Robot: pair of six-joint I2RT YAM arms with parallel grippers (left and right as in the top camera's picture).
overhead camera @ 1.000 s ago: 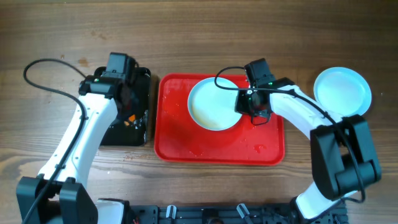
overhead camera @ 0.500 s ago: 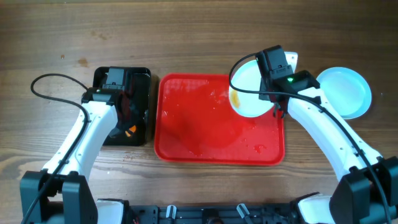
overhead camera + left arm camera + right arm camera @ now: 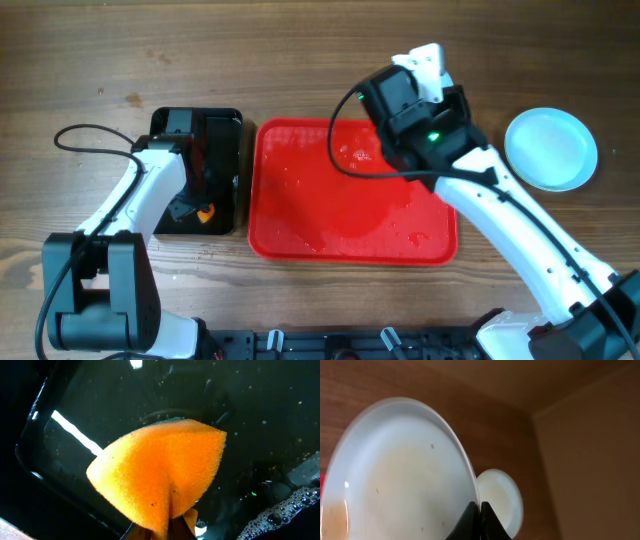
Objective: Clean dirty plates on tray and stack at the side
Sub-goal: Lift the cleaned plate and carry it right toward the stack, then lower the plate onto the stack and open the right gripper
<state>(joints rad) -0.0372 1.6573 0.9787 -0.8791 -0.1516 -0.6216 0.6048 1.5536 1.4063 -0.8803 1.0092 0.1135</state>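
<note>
My right gripper (image 3: 480, 510) is shut on the rim of a pale plate (image 3: 395, 470), which is lifted and tilted on edge. A faint brown smear shows at the plate's lower left. In the overhead view the raised right arm (image 3: 430, 130) hangs over the far right corner of the red tray (image 3: 330, 200) and hides most of this plate. A second plate (image 3: 550, 150) lies on the table to the right of the tray and also shows as a plate (image 3: 502, 495) behind the held rim. My left gripper (image 3: 167, 527) is shut on an orange sponge (image 3: 160, 470).
The sponge (image 3: 205, 212) hangs over a black tray (image 3: 225, 130) left of the red tray, with soapy water and foam (image 3: 285, 507) in it. Water drops lie on the red tray's floor. Bare wooden table surrounds both trays.
The right gripper has lifted the plate off the red tray, raised it high and tipped it on edge. The left arm has drawn back a little over the black tray with the sponge.
</note>
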